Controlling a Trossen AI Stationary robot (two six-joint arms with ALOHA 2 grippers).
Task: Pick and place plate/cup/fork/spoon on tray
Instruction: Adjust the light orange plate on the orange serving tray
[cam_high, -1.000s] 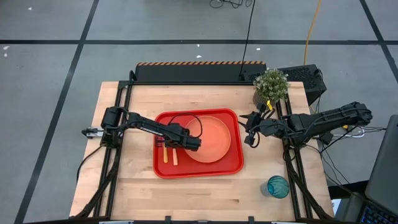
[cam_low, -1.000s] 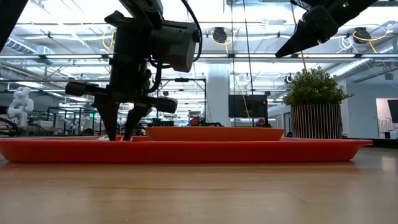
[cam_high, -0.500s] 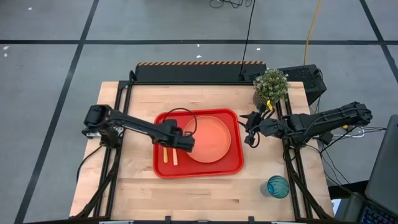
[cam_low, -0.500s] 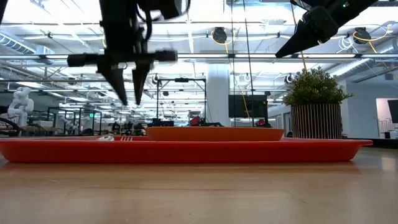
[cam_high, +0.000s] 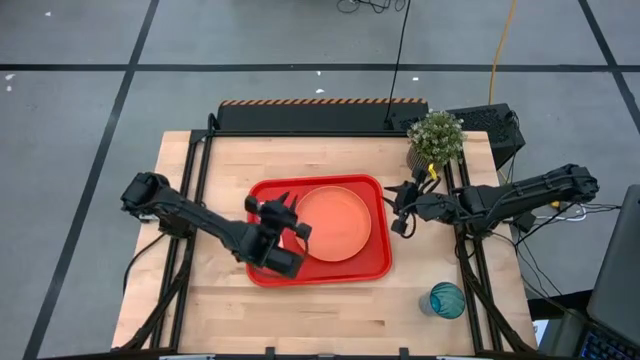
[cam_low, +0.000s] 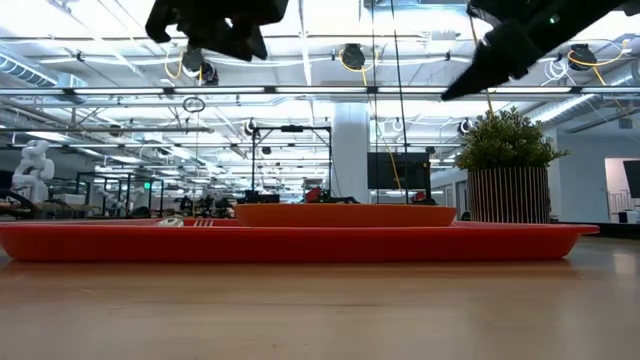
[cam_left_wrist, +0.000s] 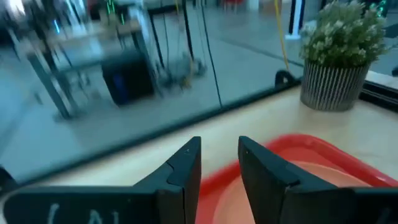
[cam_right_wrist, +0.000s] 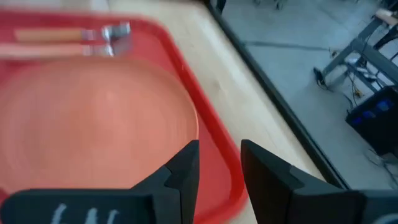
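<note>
The red tray (cam_high: 375, 262) lies mid-table with the orange plate (cam_high: 338, 222) on its right half. The fork and the spoon (cam_right_wrist: 59, 38) lie side by side on the tray's left part, their silver ends (cam_low: 203, 223) showing over the rim. In the high view my left arm hides them. The teal cup (cam_high: 447, 299) stands on the table near the front right corner. My left gripper (cam_left_wrist: 219, 155) hovers open and empty high over the tray's left half, pointing nearly level toward the far right. My right gripper (cam_right_wrist: 219, 158) hangs open and empty just off the tray's right edge (cam_high: 400, 212).
A potted plant (cam_high: 435, 138) stands at the table's far right, close behind my right gripper. Bare wood lies in front of the tray and to its left. Black frame rails run along both sides of the table.
My left gripper has risen from the tray's left part, where it pointed down beside the fork and spoon. Its fingers have moved toward the table's far edge and tipped up to nearly level. Its finger gap looks the same. Fork and spoon stay on the tray.
</note>
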